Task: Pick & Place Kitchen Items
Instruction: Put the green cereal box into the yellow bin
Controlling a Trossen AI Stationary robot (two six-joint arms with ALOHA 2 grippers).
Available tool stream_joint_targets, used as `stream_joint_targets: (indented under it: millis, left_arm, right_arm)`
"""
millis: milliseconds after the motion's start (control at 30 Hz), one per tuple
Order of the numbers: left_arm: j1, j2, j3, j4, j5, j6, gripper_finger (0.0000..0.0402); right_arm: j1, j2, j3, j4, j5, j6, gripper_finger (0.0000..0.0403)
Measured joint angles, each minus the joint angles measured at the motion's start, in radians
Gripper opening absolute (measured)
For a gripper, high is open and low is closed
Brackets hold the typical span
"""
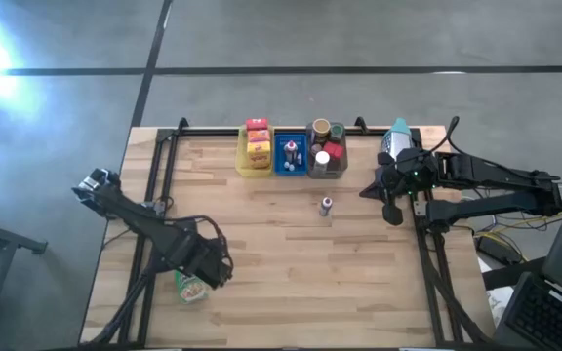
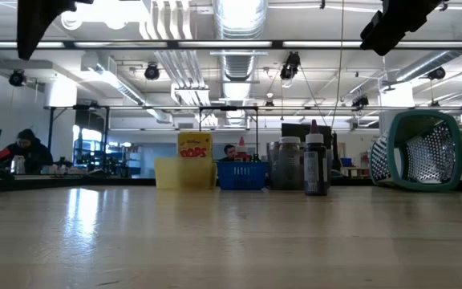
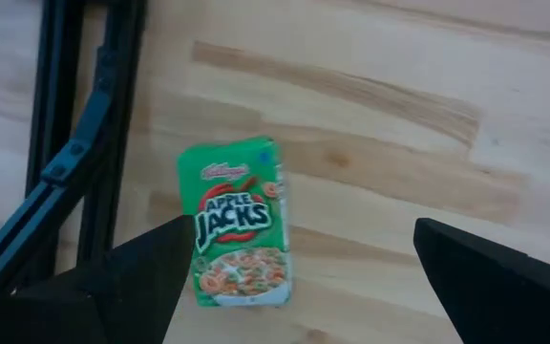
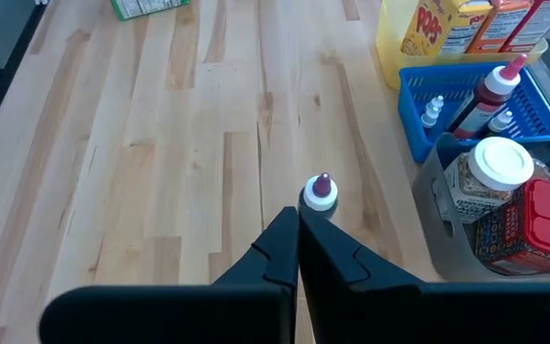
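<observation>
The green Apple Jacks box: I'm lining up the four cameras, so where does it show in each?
High view: Apple Jacks box at the table's near-left corner, under the open left hand.
Low view: not in it.
Left wrist view: box flat on the wood between the fingers.
Right wrist view: its edge at the top left of the picture.
Shared landmark: the yellow tray, except in the left wrist view.
</observation>
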Motion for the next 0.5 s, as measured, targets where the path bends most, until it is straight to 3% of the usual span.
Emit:
stream_joint_targets:
  millis: [233,500]
  left_arm:
    - [-0.042,-0.022,-0.067,0.001,-0.014,-0.015,0.0399]
    - [-0.168,-0.027,-0.103,0.043,-0.039,-0.181,0.0400]
  right_arm:
    - [0.000,0.000,0.000,0.000,0.000,-0.001,0.0008]
    - [0.000,0.000,0.000,0.000,0.000,-0.002,0.0008]
